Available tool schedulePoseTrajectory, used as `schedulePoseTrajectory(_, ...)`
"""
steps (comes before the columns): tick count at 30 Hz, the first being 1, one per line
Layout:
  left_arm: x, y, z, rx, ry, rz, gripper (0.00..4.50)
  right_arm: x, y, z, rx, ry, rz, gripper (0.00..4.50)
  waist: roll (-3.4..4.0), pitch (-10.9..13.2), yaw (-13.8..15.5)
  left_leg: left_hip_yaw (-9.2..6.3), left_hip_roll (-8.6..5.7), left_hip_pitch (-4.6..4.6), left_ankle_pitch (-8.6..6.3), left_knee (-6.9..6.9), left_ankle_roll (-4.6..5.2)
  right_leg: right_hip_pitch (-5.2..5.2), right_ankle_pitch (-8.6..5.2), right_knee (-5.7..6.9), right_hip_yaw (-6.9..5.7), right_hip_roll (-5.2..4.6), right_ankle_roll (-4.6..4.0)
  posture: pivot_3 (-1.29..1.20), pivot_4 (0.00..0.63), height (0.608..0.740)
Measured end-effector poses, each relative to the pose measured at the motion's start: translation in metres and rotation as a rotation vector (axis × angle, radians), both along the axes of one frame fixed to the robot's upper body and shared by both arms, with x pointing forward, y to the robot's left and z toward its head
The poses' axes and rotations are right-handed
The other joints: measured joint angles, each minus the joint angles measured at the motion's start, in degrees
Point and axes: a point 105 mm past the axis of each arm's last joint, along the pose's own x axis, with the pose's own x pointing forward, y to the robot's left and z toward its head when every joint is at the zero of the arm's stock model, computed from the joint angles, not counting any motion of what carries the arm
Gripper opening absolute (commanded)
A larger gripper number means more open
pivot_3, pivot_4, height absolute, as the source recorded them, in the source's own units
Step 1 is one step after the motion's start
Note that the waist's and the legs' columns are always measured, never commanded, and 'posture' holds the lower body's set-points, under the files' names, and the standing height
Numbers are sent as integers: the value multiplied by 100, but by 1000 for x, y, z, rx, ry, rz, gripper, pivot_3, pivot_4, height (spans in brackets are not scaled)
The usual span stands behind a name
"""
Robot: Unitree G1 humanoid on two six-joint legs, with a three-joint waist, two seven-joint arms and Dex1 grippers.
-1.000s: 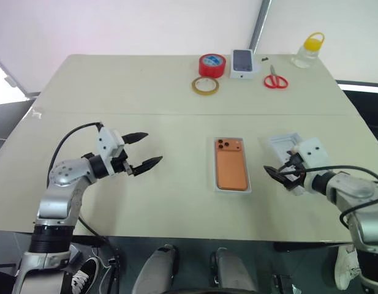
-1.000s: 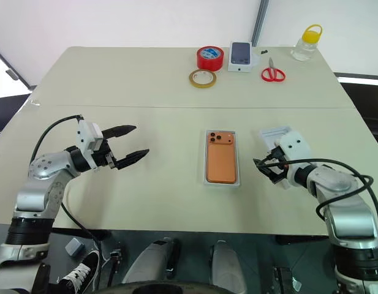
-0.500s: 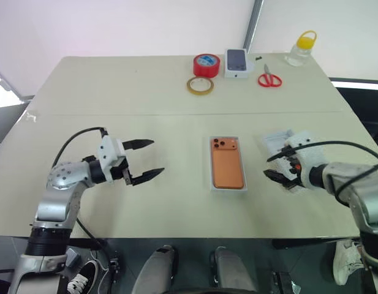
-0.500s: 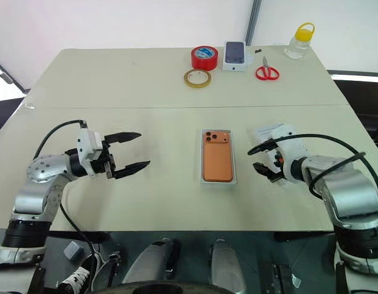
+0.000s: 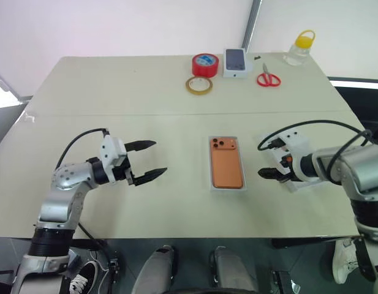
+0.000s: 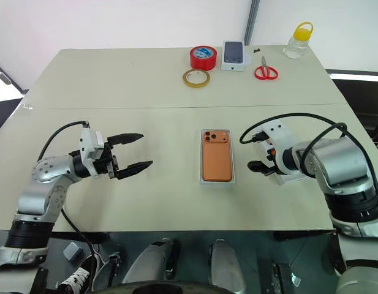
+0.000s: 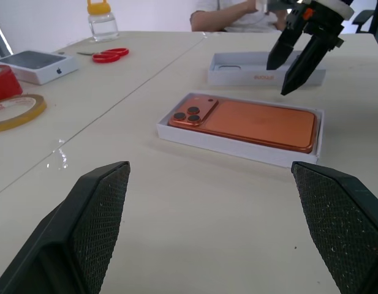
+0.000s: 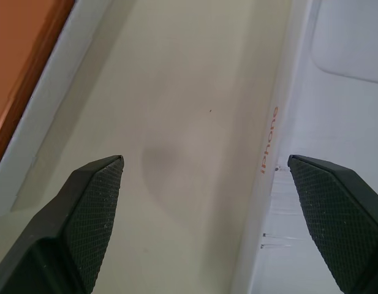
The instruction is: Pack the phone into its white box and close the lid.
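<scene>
The phone (image 5: 226, 169) lies face down in the white box (image 5: 239, 187) mid-table, the lid (image 7: 266, 68) beside it half hidden behind the right gripper (image 5: 268, 174), which hangs wide open and empty, like the left gripper (image 5: 151, 160).

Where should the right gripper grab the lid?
Probably across the lid's long side wall nearest the white box, coming from above. It lies open side up, so that thin raised rim suits the open right gripper hanging over the gap beside it.
</scene>
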Motion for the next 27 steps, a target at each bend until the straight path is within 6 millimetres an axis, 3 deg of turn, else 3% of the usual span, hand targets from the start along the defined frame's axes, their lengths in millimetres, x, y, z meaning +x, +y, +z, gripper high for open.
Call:
schedulePoseTrajectory(6,-1,-4,2,-24,-12,12,4439,6,-9,-1,-76,37,-26,4489,0,1,-8,1,1,-1,0,-2,0,-3,0,0,1,0,0,0,150,740)
schedulePoseTrajectory(17,-4,-10,-2,-64,1,52,4439,5,-8,-5,-106,83,-8,4489,1,2,-6,1,1,-2,0,-1,0,-2,0,0,0,0,0,0,150,740)
schedulePoseTrajectory(21,-6,-11,-5,-81,9,66,4481,8,-13,-4,-122,90,-23,3224,1,2,-4,1,1,-2,0,-2,0,-3,0,0,0,1,0,0,150,740)
schedulePoseTrajectory(27,-8,-15,-4,-99,2,77,4481,12,-12,-2,-141,83,-17,92,0,2,-1,1,1,-2,0,-2,0,-2,0,-2,0,1,0,0,150,740)
